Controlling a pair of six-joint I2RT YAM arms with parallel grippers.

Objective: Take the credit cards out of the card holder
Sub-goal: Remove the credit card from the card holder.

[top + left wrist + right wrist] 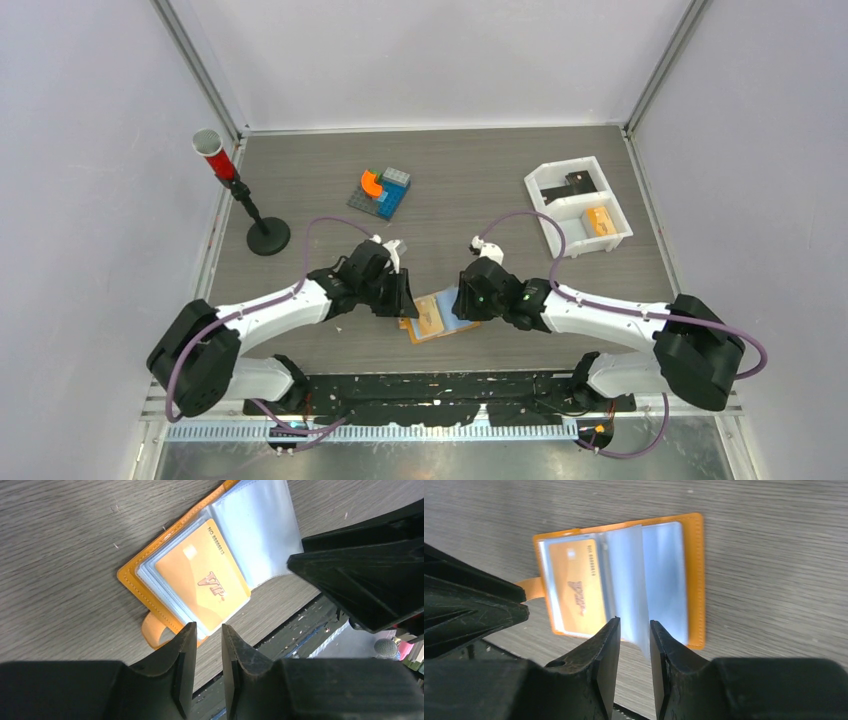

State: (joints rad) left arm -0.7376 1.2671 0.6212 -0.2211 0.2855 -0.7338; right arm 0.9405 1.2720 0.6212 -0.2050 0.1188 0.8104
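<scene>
Two claws sit low over the near middle of the desk [480,170], one at each side of the card holder [437,317].

1. Far left: a red cup [210,145] stands on a black post with a round base [268,236]. To its right, well behind my arms, lies a stack of toy blocks [381,191] in grey, blue and orange.

2. Left claw [208,630]: the fingers stand a narrow slit apart. Nothing is clamped between them. The tips hover at the holder's near edge, just beside its small orange tab [150,630].

3. Card holder: it lies open and flat on the desk, near the front edge, between both claws. The tan-orange cover faces down and the pale blue clear sleeves face up. A gold card [202,575] marked "VIP" sits inside the top sleeve of the left half.

4. Right claw [634,625]: the fingers are also only a slit apart. One clear sleeve leaf [629,580] stands up from the spine and runs into that slit. The pads do not pinch the leaf but merely flank it.

5. Far right: a white two-compartment tray [612,215] rests well apart from the holder. A dark flat piece [565,185] lies in its far compartment. A small orange block [600,220] lies in the near compartment.
</scene>
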